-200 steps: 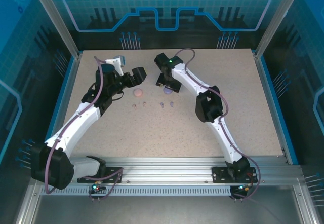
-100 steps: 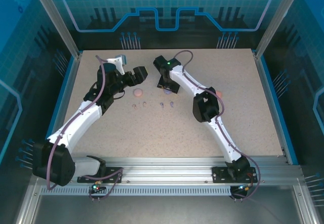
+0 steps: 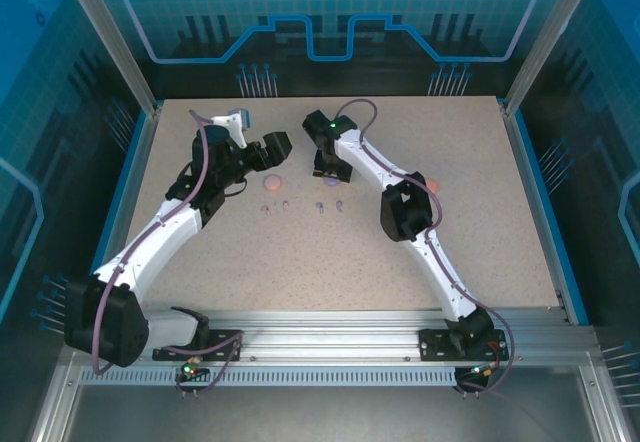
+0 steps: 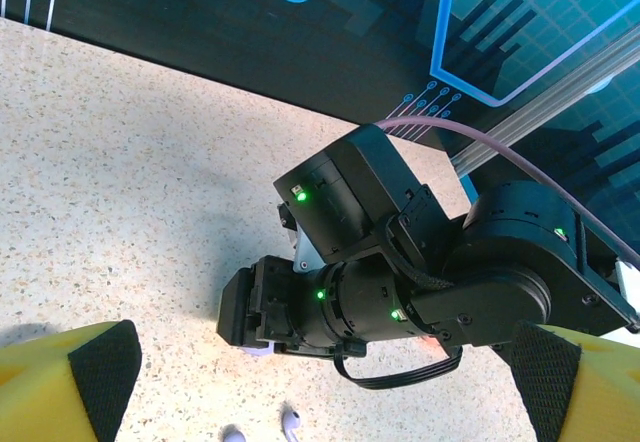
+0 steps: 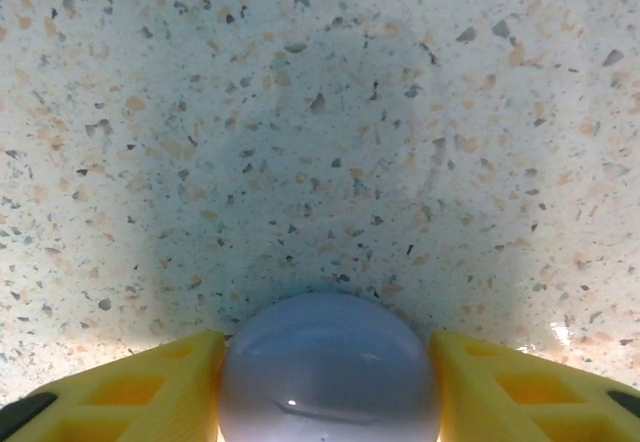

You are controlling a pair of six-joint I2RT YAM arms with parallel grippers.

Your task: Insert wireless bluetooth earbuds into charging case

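The bench (image 3: 480, 222) is a speckled slab inside a blue-panelled enclosure with aluminium posts. Both arms reach toward its far middle.

**Right tool** (image 3: 331, 169): the yellow fingers (image 5: 160, 387) press against both sides of the purple case (image 5: 328, 372), a smooth, pale lavender dome resting on the bench. The tool is pinching the case. The right wrist view shows no seam or raised lid.

**Left tool** (image 3: 277, 149): the fingers are spread wide with nothing between them. The tool hovers just beyond the pink case (image 3: 271, 183) and points toward the right wrist.

**Task items:** Two pink buds (image 3: 265, 208) lie loose on the bench on the near side of the pink case. Two purple buds (image 3: 319, 207) lie beside them, on the near side of the right tool. All four buds are apart from both cases. A coral patch (image 3: 432, 184) shows past the elbow of the right arm, but it is too hidden to identify.

**Progress:** The task appears to be at an early stage. None of the four buds is in a case, and both cases look closed. The current step is probably steadying the purple case so that the free left tool can work on it. The remaining steps are:
1. Open the lid.
2. Lift each purple bud and seat it in the case.
3. Repeat for the pink pair and any other colour.

**Caution:** The case is rounded and smooth, so it may slip out of the pinch. The buds are tiny and will need precise finger placement.
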